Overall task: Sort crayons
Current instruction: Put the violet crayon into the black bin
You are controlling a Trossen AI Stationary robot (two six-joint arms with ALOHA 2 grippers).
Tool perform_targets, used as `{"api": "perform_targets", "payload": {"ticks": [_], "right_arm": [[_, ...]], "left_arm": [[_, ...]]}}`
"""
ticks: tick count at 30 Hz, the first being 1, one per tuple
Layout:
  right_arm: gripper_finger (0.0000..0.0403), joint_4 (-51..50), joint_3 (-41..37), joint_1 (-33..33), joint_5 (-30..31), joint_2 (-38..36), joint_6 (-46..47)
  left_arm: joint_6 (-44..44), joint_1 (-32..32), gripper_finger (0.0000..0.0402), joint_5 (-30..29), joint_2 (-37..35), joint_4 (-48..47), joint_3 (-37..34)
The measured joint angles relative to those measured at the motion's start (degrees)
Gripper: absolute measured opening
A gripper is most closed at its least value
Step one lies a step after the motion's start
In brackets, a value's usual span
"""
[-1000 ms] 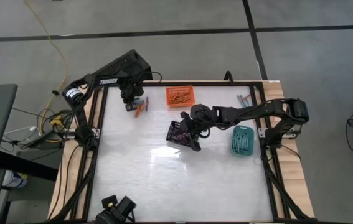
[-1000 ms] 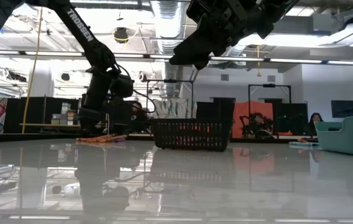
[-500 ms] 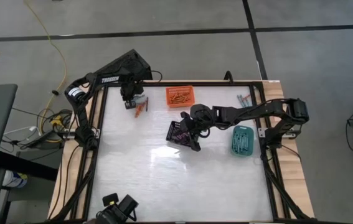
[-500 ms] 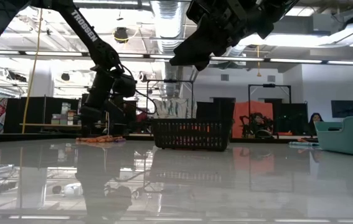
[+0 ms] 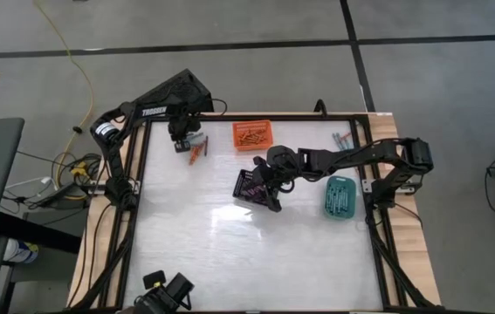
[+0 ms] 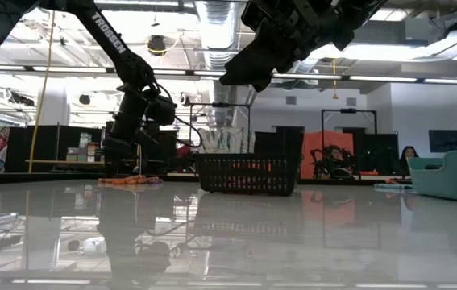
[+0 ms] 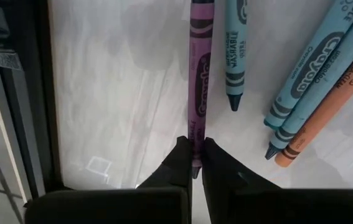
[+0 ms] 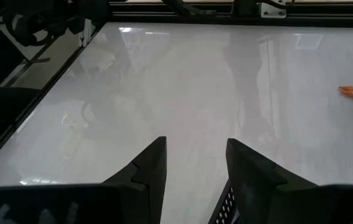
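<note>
high view: my left gripper [image 5: 186,142] sits at about 10 o'clock on the table [image 5: 256,253], a touch farther toward the back rail than a second ago and unmoved over the last half second, just beside the loose crayons [image 5: 196,154]. my right gripper [image 5: 267,186] hangs over the black basket [image 5: 249,186] near centre, same as before. the orange basket [image 5: 252,134] is at 12, the teal basket [image 5: 340,196] at 3.

low view: my left arm has shifted slightly and now rests low over the orange crayons [image 6: 127,181].

left wrist view: my fingers are clenched on the tip of a purple crayon [image 7: 199,74]; teal and orange ones lie just beside it. i judge the grasp made, so lifting it toward the black basket comes next.

right wrist view: my right fingers [image 8: 151,165] are spread, holding nothing.
</note>
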Motion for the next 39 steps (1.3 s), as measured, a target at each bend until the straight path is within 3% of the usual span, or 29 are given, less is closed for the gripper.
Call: {"api": "perform_targets", "payload": {"ticks": [31, 35, 39], "right_arm": [[0.0161, -1.3, 0.0, -0.5, 0.0, 0.0, -0.9], [0.0161, -4.6, 0.0, -1.7, 0.1, -1.3, -1.8], [0.0161, -10.9, 0.0, -3.0, 0.4, -4.7, -2.6]], "left_arm": [[0.3, -0.9, 0.0001, -2.3, -1.9, -0.5, 0.8], [-0.5, -2.6, 0.0000, 0.4, -5.1, -0.7, 3.0], [-1.5, -6.8, 0.0000, 7.1, -8.6, -2.1, 5.7]]}}
